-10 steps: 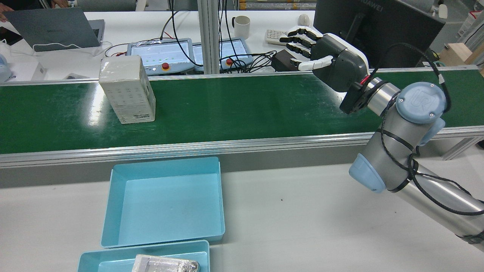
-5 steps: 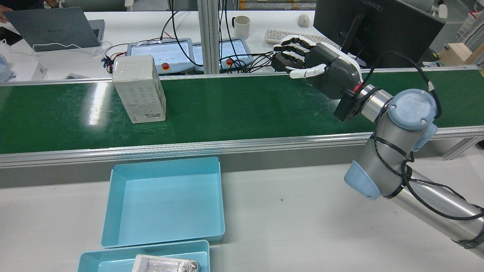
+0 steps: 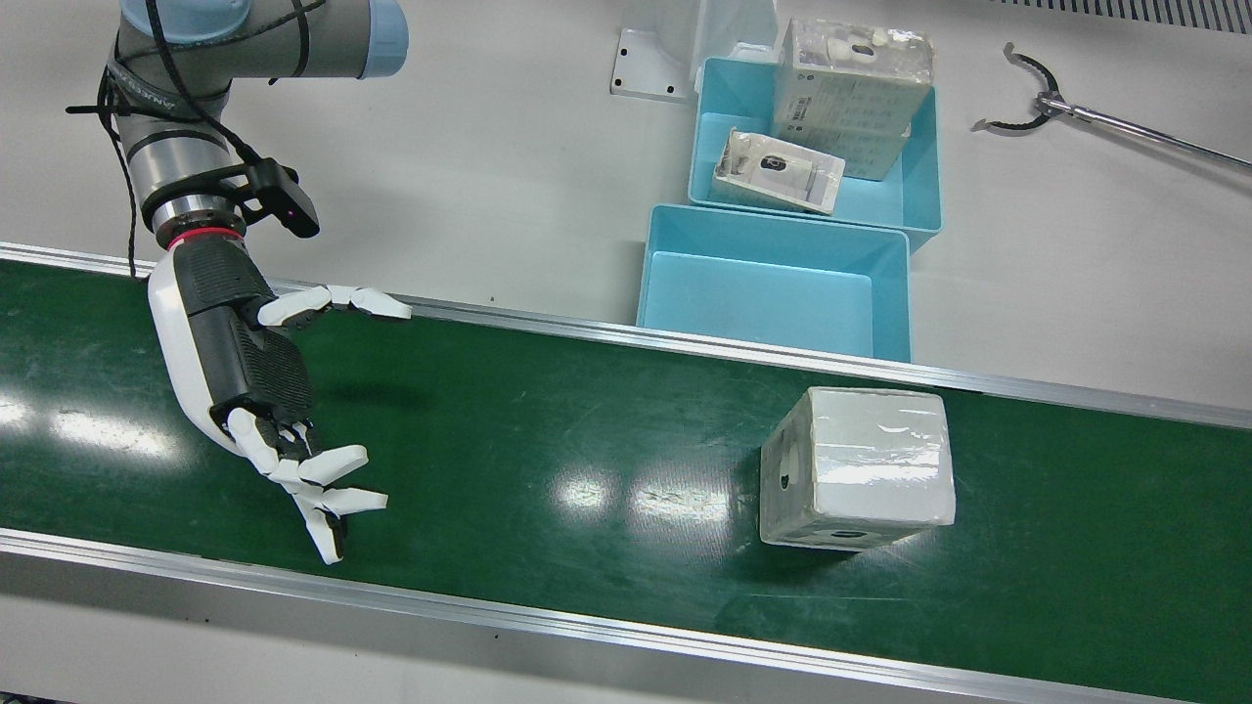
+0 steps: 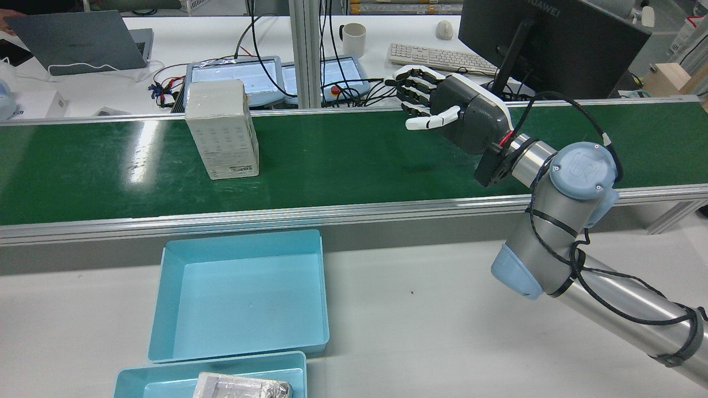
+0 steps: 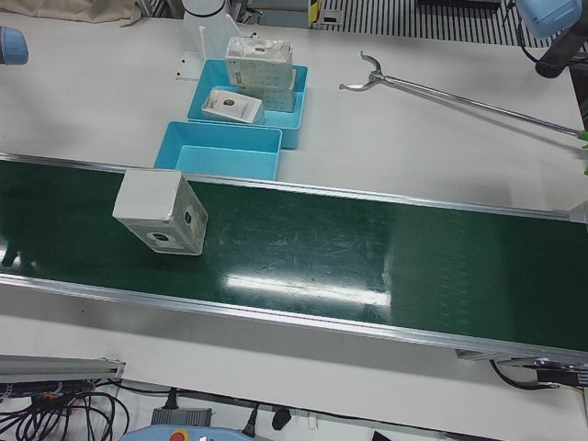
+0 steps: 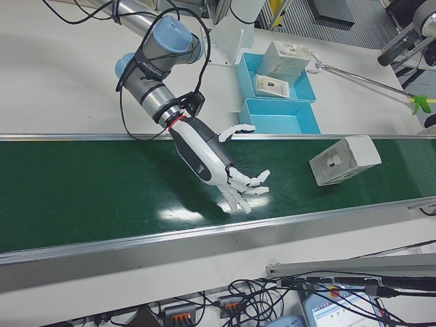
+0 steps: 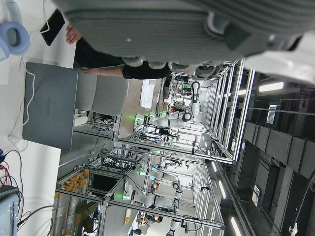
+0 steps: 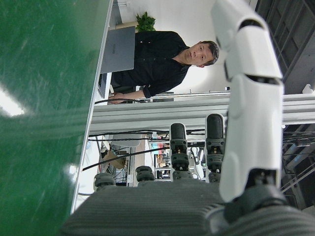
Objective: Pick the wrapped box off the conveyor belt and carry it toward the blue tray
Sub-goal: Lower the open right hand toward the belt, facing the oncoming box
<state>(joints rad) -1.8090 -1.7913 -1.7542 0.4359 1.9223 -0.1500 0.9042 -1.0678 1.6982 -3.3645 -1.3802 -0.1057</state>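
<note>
Over the last second the pale rectangular box wrapped in clear film [image 4: 222,128] has ridden along the dark green conveyor belt [image 4: 343,160] toward the right hand [image 4: 448,113], and that hand has swung in over the belt to meet it, so the gap between them has narrowed though they remain well apart. The right hand holds nothing, its white-tipped fingers [image 3: 328,489] spread and its thumb held off to the side, palm turned toward the box; I judge this a pre-grasp wait for the box to arrive. The box stands upright on the belt, across its near rail from the empty light-blue plastic tray [image 4: 243,296], which sits on the white table. The left hand shows only in its own camera, close and blurred, with its fingers open. The belt is glossy and scuffed, with glare patches; beyond it lie a desk with a laptop, a mug, a keyboard and a monitor.
</note>
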